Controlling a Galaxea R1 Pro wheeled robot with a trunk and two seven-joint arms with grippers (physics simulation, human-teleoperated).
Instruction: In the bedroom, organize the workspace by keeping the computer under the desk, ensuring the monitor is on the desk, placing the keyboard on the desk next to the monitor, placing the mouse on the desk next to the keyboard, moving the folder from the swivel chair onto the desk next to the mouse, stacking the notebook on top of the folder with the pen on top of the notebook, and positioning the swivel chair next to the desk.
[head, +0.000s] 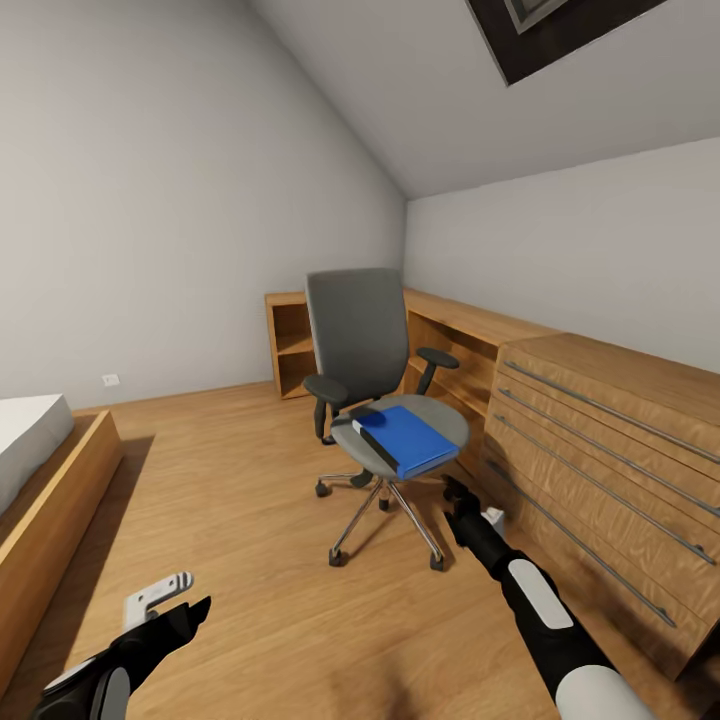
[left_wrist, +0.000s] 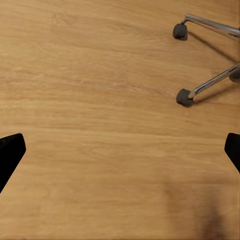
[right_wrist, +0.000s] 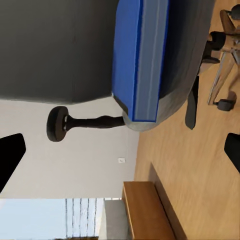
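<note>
In the bedroom, the swivel chair (head: 358, 335) stands on the wood floor, grey back upright, and its castors (left_wrist: 184, 96) also show in the left wrist view. The bright blue folder (head: 410, 438) with a dark edge lies flat on the seat; the right wrist view shows it edge-on (right_wrist: 131, 55). My right gripper (head: 456, 492) (right_wrist: 120, 155) is open, just in front of and below the seat's front rim. My left gripper (head: 183, 598) (left_wrist: 120, 150) hangs open low over bare floor, left of the chair. Desk, computer, monitor, keyboard, mouse, notebook and pen are out of view.
Light wooden low cabinets (head: 600, 440) with long metal rails run along the right wall, close to my right arm. An open wooden shelf unit (head: 292, 345) stands behind the chair. A wood-framed bed (head: 50, 490) is at the left. Open floor (head: 240, 500) lies between bed and chair.
</note>
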